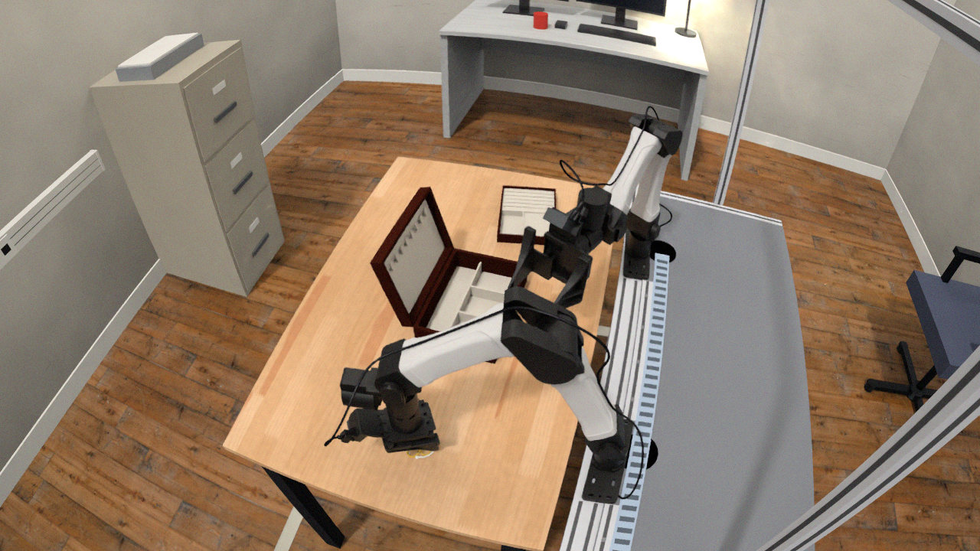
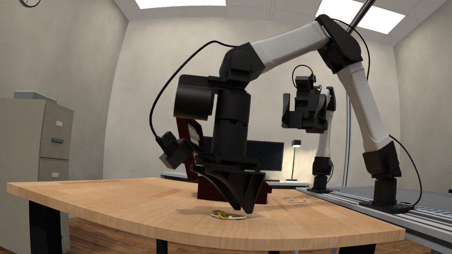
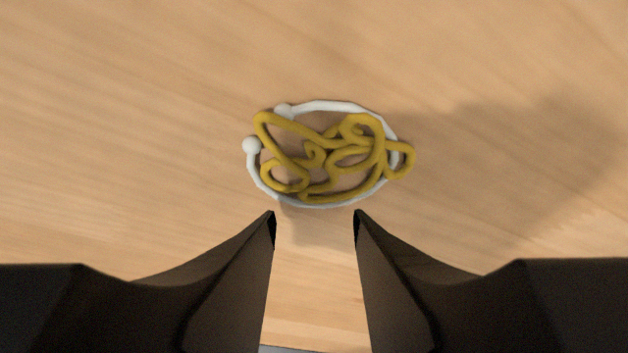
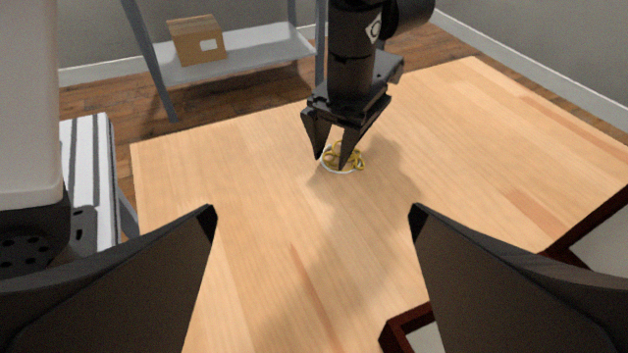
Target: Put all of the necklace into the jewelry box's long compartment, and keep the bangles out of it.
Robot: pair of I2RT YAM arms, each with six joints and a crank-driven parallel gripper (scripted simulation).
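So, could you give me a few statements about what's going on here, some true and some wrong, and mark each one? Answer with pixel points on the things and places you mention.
1. The yellow necklace (image 2: pixel 225 215) (image 3: pixel 339 143) (image 4: pixel 359 166) lies tangled on a white bangle (image 2: pixel 237 217) (image 3: pixel 321 205) (image 4: pixel 339 172). True.
2. The jewelry box (image 1: pixel 488 259) (image 2: pixel 210 190) is closed. False: its lid (image 1: pixel 389 282) (image 2: pixel 183 132) stands open.
3. The left gripper (image 2: pixel 244 211) (image 3: pixel 314 214) (image 4: pixel 329 164) is holding the necklace. False: it is partly open above it, with nothing between its fingers.
4. The right gripper (image 1: pixel 548 274) (image 4: pixel 312 208) is open. True.
5. The red mug (image 1: pixel 540 20) stands on the wooden table. False: it is on the desk (image 1: pixel 472 26) behind.
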